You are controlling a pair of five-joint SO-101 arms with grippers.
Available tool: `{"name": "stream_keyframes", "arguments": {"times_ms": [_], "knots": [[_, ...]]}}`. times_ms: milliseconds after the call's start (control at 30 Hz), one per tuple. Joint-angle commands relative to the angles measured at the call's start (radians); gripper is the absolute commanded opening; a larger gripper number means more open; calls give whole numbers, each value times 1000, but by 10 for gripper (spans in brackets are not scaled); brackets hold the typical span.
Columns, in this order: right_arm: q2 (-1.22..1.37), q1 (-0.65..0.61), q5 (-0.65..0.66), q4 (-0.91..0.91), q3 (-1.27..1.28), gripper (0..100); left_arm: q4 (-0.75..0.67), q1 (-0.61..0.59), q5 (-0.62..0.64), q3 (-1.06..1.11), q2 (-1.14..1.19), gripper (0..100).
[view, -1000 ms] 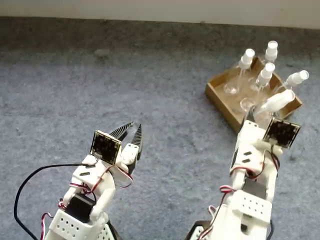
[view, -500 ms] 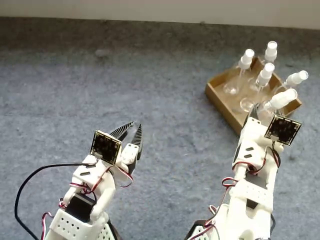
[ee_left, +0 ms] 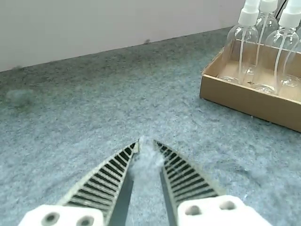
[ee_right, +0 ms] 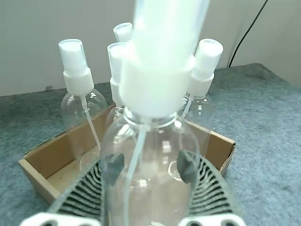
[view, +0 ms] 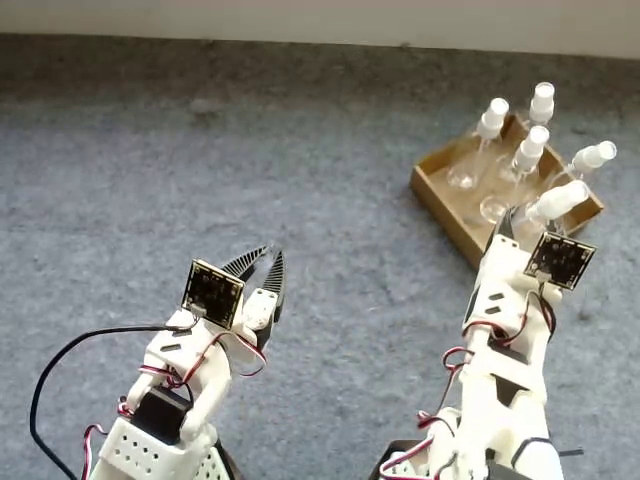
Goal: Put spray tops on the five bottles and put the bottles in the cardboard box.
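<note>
Only the right arm has moved a little since a second ago: it now leans a bit closer to the box, and the left arm has stayed put. The right gripper [ee_right: 149, 167] has its ribbed jaws pinching the round belly of a clear bottle [ee_right: 150, 136], one jaw on each side. That bottle has a white spray top [ee_right: 160, 70] on it, with a thin tube running down inside. From above it tilts, with its top leaning away from the arm, and it is at the near side of the cardboard box [view: 440, 205]. I cannot tell if its bottom rests on the box floor. Four more bottles [view: 528, 150] stand inside the box, close together, and each is clear glass-like plastic with a white top. The left gripper [ee_left: 141, 146] is well apart from the box, low over the floor cloth, with its jaw tips pressed together on nothing but a bit of grey fluff [ee_left: 146, 160]. Everything sits on a fuzzy grey-blue carpet [view: 200, 170]. A pale wall [view: 300, 15] runs along the far edge of it. A black cable [view: 60, 355] loops on the carpet beside the left arm, and a thin dark cord [ee_right: 247, 35] hangs against the wall behind the box.
</note>
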Motion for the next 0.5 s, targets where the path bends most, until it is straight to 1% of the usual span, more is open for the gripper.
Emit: {"name": "stream_keyframes", "arguments": {"times_ms": [0,133,467], "knots": [[33,13,9,-96,-76,30,2,-8,-5,18,-7,5],[90,12,9,-153,-90,30,2,-8,-5,18,-7,5],[260,12,9,-154,-208,31,2,-8,-5,18,-7,5]]}}
